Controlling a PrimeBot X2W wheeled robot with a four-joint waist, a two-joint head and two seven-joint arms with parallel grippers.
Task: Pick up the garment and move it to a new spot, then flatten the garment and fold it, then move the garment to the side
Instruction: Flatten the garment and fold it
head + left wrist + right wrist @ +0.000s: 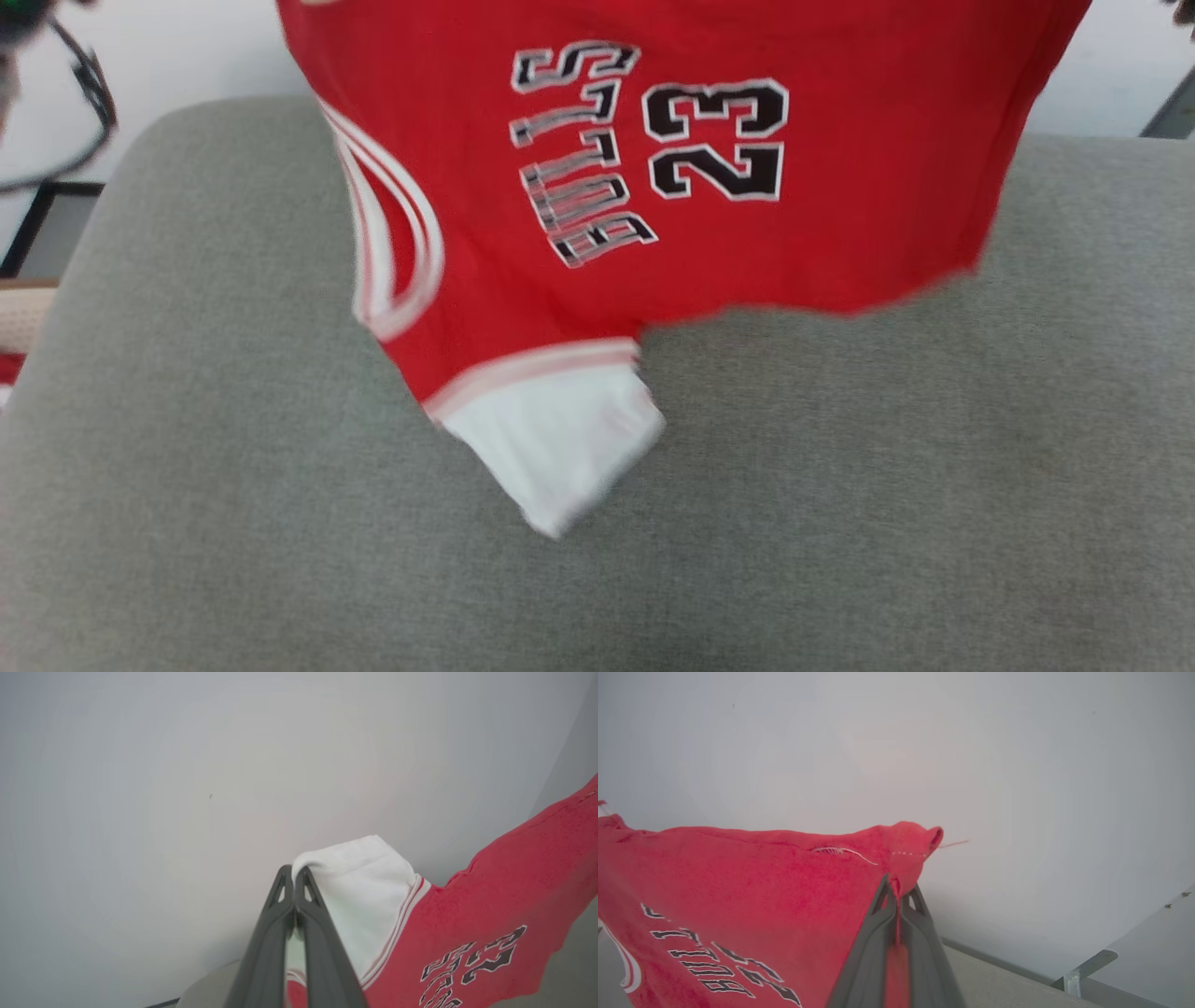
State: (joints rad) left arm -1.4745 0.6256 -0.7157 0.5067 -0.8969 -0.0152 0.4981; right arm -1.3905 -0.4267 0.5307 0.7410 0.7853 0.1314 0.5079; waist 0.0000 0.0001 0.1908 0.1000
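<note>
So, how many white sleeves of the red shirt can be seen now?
2. One white sleeve hangs free at the garment's lowest point over the grey cushion in the head view; the other sleeve is pinched by the left gripper in its wrist view.

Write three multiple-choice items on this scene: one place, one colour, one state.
1. Where is the garment relative to the grey cushion? A lying flat on it; B held up, hanging over it; C tucked beneath it.
2. What colour is the sleeve pinched by the jaws of the left gripper? A white; B black; C blue.
3. How do the jaws of the right gripper stand? A wide open; B shut on nothing; C shut on the garment's red corner.
Key: 1 B, its lower edge dangles free; 2 A, white cloth wraps the tips; 3 C, red cloth runs between them.
</note>
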